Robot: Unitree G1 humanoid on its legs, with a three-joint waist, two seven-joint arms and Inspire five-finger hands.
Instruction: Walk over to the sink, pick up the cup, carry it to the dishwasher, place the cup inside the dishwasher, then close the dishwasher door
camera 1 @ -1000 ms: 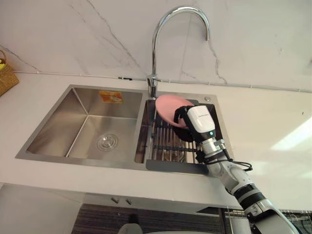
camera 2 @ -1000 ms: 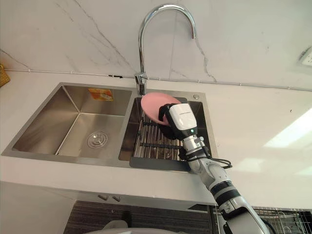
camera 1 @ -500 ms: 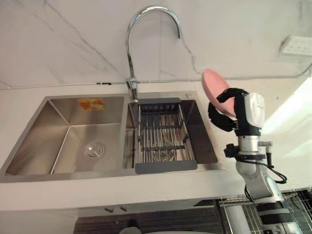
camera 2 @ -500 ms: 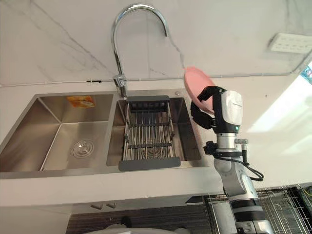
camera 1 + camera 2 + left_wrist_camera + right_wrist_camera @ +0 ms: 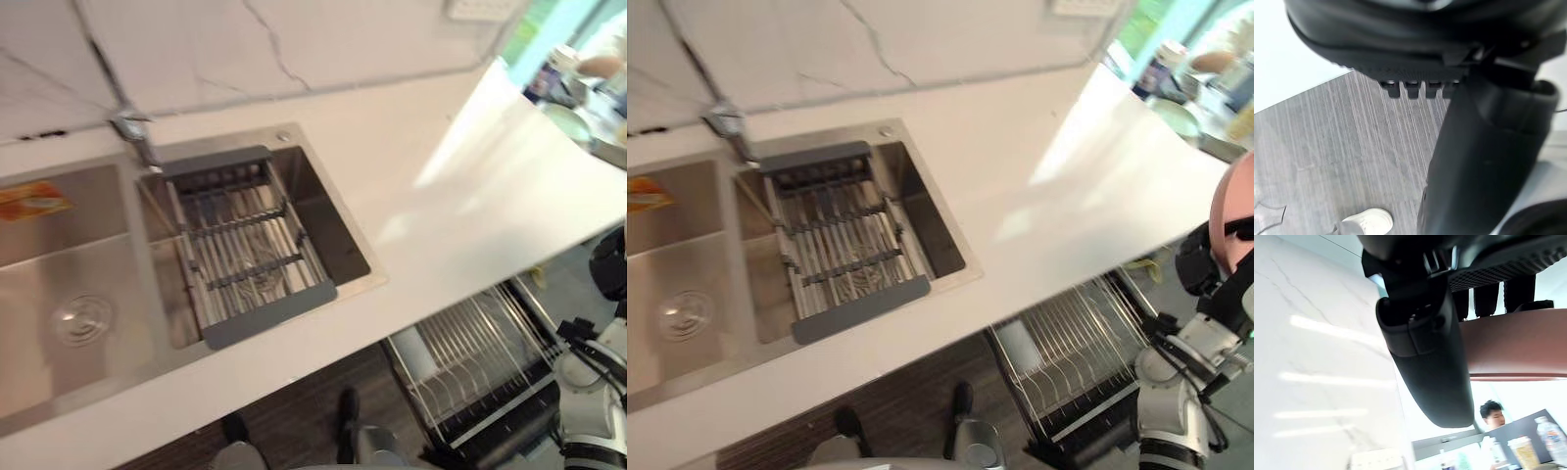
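Observation:
A pink dish (image 5: 1231,206) hangs at the far right, past the end of the counter and above the open dishwasher's wire rack (image 5: 1068,357). My right hand (image 5: 1203,266) is shut on the pink dish. In the right wrist view its thumb (image 5: 1425,347) lies along the dish's pink underside (image 5: 1518,350), with its fingers (image 5: 1488,296) curled over the rim. The drainer rack (image 5: 240,255) in the sink's right basin is bare. My left hand (image 5: 1484,156) hangs relaxed over the grey wood floor and holds nothing.
The white counter (image 5: 460,186) runs from the steel sink (image 5: 59,284) out to the right, ending above the dishwasher rack (image 5: 470,362). A person (image 5: 1493,413) and bottles stand far behind. A white shoe (image 5: 1364,223) is on the floor.
My right hand lifted the pink dish out of the sink's drainer rack and carried it right, past the counter's end. The camera has swung right and down, bringing the dishwasher rack into view.

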